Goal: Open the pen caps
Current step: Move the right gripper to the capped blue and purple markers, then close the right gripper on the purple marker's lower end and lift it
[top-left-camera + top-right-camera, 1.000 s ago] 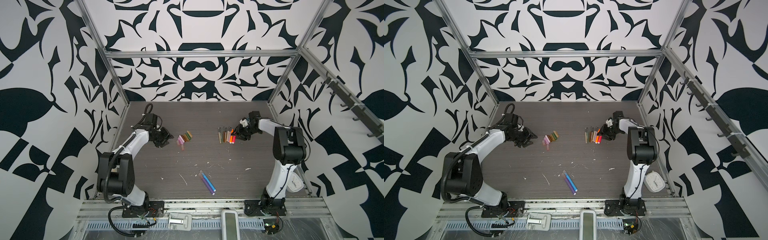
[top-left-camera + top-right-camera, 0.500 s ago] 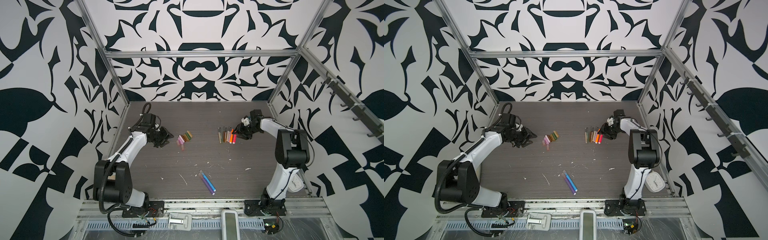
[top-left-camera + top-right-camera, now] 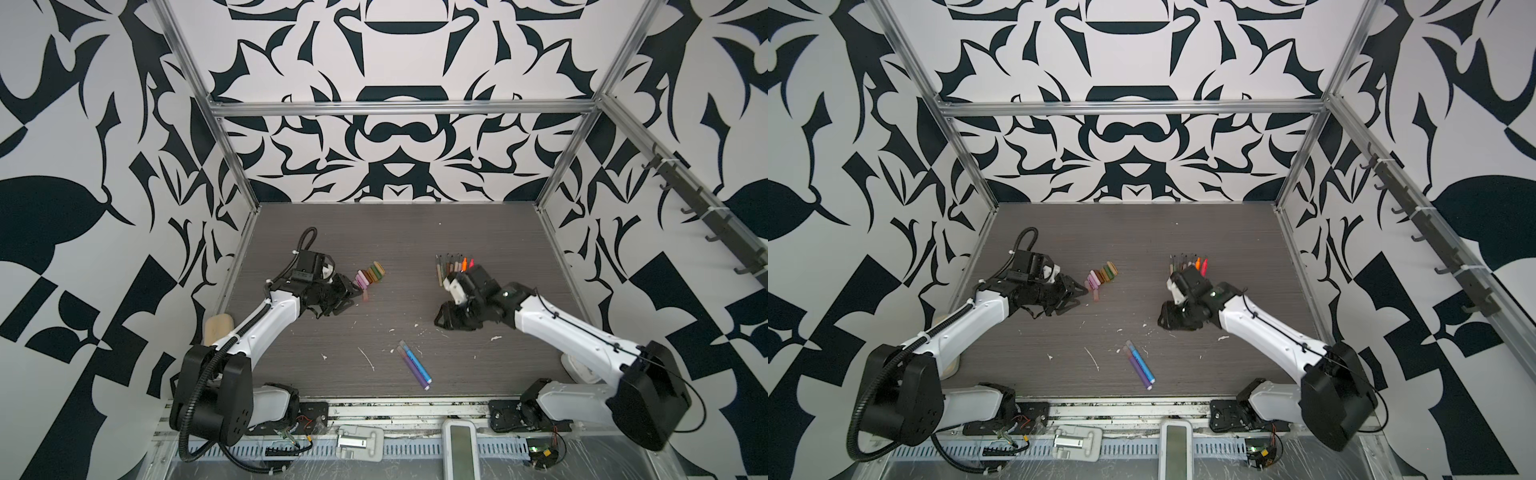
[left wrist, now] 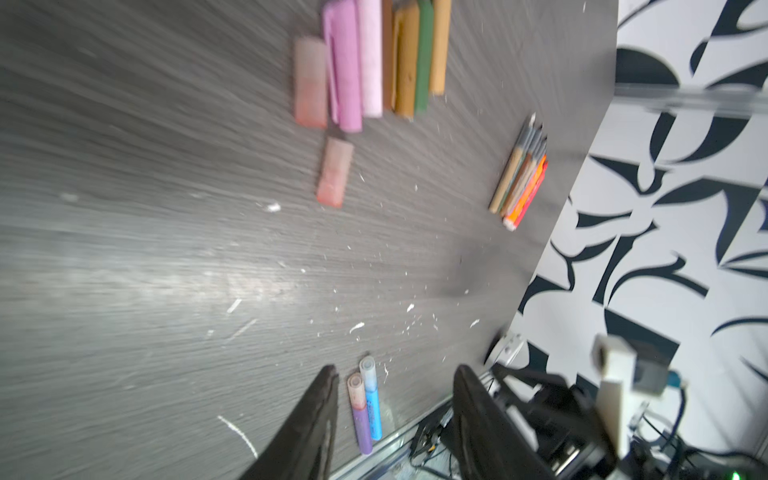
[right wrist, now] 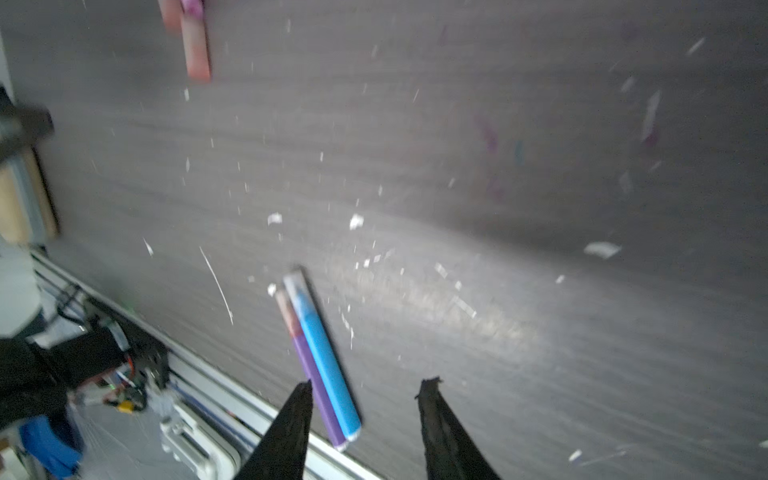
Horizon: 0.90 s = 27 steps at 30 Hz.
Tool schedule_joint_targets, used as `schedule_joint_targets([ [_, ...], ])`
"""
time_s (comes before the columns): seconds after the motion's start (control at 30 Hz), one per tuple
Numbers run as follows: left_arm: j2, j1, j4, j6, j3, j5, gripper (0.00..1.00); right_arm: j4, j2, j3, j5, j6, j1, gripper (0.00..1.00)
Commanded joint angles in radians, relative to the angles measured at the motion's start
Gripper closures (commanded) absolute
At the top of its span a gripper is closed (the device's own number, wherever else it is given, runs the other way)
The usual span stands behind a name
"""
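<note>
The right tool [image 3: 448, 321] has swung back from the uncapped pen bodies [image 3: 452, 266] right of the counter's [image 3: 374, 232] centre and hangs open and empty, short of the blue and purple pens [image 3: 414, 364] by the near edge, seemingly the last still capped. The left tool [image 4: 395, 374], also open and empty, stays beside the row of removed pen caps [image 3: 371, 274] left of centre. No writing is legible.

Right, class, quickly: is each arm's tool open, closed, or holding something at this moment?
Left tool: open, holding nothing.
Right tool: open, holding nothing.
</note>
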Motion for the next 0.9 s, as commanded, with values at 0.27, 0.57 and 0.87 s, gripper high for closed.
schedule_joint_targets([
  [0.27, -0.012, -0.031, 0.097, -0.055, -0.047, 0.015, 0.52, -0.009, 0.062, -0.029, 0.142, 0.142, 0.278, 0.61],
  [0.57, 0.044, -0.033, 0.026, 0.022, 0.013, 0.033, 0.52, 0.023, 0.225, 0.043, 0.164, 0.115, 0.370, 0.62],
  [0.87, 0.034, -0.031, 0.013, 0.027, 0.039, 0.042, 0.52, -0.004, 0.372, 0.103, 0.215, 0.147, 0.428, 0.71],
])
